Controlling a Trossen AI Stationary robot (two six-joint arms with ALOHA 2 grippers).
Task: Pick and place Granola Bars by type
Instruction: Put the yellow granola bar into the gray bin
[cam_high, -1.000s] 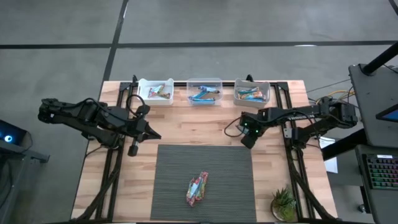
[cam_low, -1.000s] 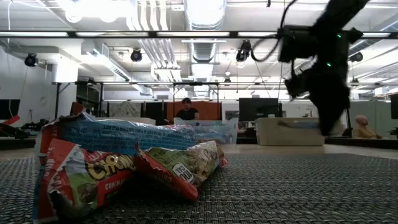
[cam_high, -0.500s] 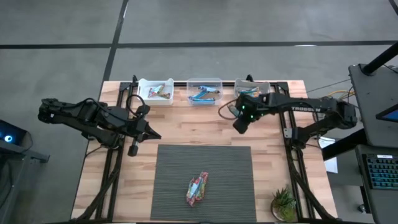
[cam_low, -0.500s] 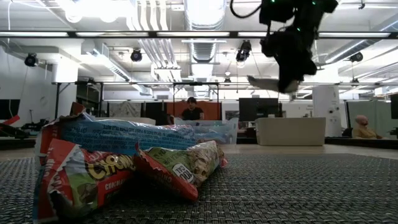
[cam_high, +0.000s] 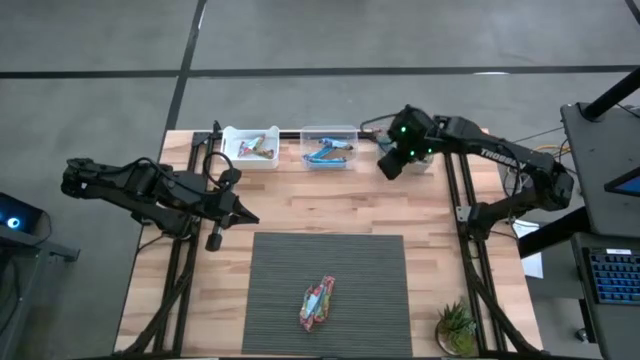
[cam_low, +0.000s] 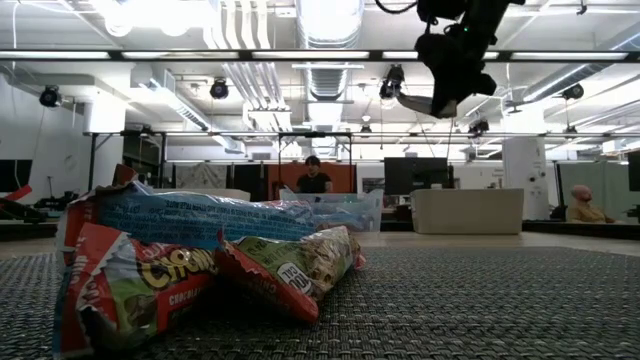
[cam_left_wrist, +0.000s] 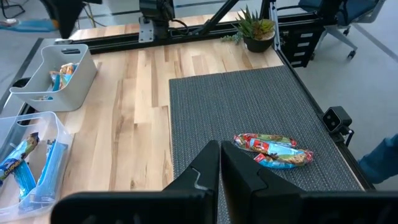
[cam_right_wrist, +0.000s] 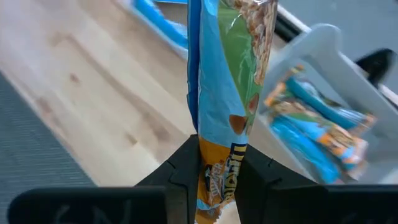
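Note:
My right gripper (cam_high: 389, 167) hangs high over the table's far right, beside the right bin (cam_high: 424, 157), and is shut on a blue, green and orange granola bar (cam_right_wrist: 227, 74). The low view shows that bar (cam_low: 416, 103) sticking out below the gripper (cam_low: 436, 98). A small pile of granola bars (cam_high: 318, 303) lies on the dark mat (cam_high: 300, 260). My left gripper (cam_high: 248, 217) waits shut above the wood, left of the mat's far corner. My right gripper pinches the bar between its two fingers (cam_right_wrist: 185, 169) near its orange end (cam_right_wrist: 217, 163). The fingers slant steeply down from above. The rest of the bar runs on beyond the fingertips, lifted clear of the table.
Three bins stand in a row along the far edge: a white one (cam_high: 250, 147) with multicoloured bars, a clear one (cam_high: 329, 147) with blue bars, and the right one holding blue and orange bars (cam_right_wrist: 314, 130). A small potted plant (cam_high: 456, 326) stands at the near right.
My right gripper has risen from near the mat's far right corner and gone toward the far edge, up to the right bin, tipping less steeply downward and carrying the bar clear of the table.

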